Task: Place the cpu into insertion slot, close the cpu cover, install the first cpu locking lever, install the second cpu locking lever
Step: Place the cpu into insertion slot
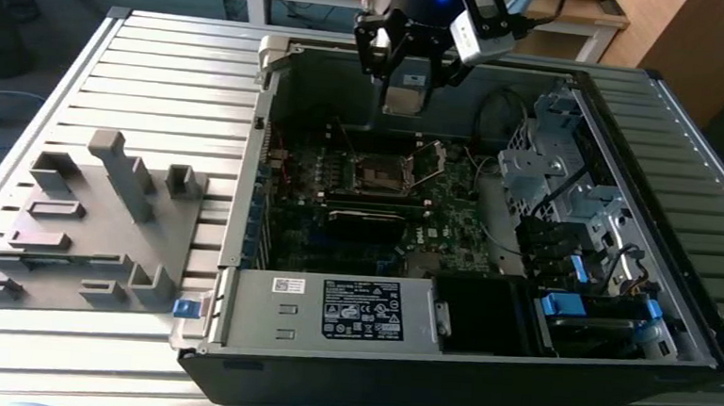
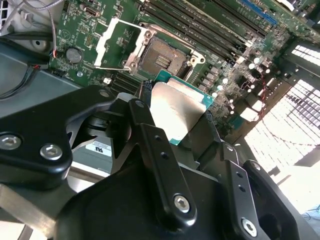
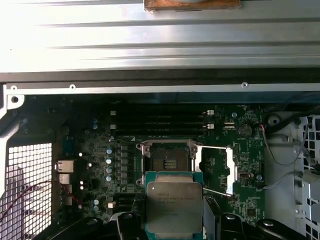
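Observation:
My gripper (image 1: 406, 85) hangs over the back of the open computer case, shut on the cpu (image 1: 404, 100). The cpu (image 3: 174, 200) is a flat square chip with a dull silver top and a green edge. It is held by its sides between my black fingers (image 2: 150, 145). It is in the air, apart from the motherboard (image 1: 361, 217). Below and ahead lies the insertion slot (image 3: 169, 161), a square socket with a dark centre and nothing in it. The cpu cover (image 3: 216, 167), a thin silvery frame, is flipped open beside the insertion slot (image 2: 162, 55).
A grey fixture rack (image 1: 84, 224) stands on the slatted metal table (image 1: 156, 68) at the exterior view's left. Inside the case are a labelled power supply (image 1: 356, 308), drive bays (image 1: 565, 178) with cables at the exterior view's right, and long memory slots (image 3: 160, 120) beside the socket.

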Controlling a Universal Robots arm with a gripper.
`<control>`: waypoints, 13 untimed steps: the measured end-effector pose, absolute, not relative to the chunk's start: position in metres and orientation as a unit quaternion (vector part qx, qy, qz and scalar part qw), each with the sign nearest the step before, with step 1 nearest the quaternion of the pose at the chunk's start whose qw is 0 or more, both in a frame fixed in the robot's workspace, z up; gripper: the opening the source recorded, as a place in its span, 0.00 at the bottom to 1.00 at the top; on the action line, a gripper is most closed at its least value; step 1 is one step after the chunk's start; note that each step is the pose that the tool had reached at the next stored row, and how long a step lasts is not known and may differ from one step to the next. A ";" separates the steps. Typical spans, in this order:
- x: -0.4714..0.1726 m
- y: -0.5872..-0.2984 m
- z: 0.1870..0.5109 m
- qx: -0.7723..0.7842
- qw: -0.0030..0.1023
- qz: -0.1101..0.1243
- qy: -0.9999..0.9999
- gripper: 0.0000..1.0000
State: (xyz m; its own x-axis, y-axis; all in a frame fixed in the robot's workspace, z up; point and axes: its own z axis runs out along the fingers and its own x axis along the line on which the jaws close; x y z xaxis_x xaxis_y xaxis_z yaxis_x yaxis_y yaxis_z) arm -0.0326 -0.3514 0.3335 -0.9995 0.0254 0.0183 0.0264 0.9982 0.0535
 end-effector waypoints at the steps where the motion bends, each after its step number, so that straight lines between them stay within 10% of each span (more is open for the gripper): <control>1: -0.033 -0.351 0.332 -0.013 0.009 -0.027 -1.000 0.54; 13: -0.033 -0.351 0.326 -0.013 0.009 -0.027 -1.000 0.54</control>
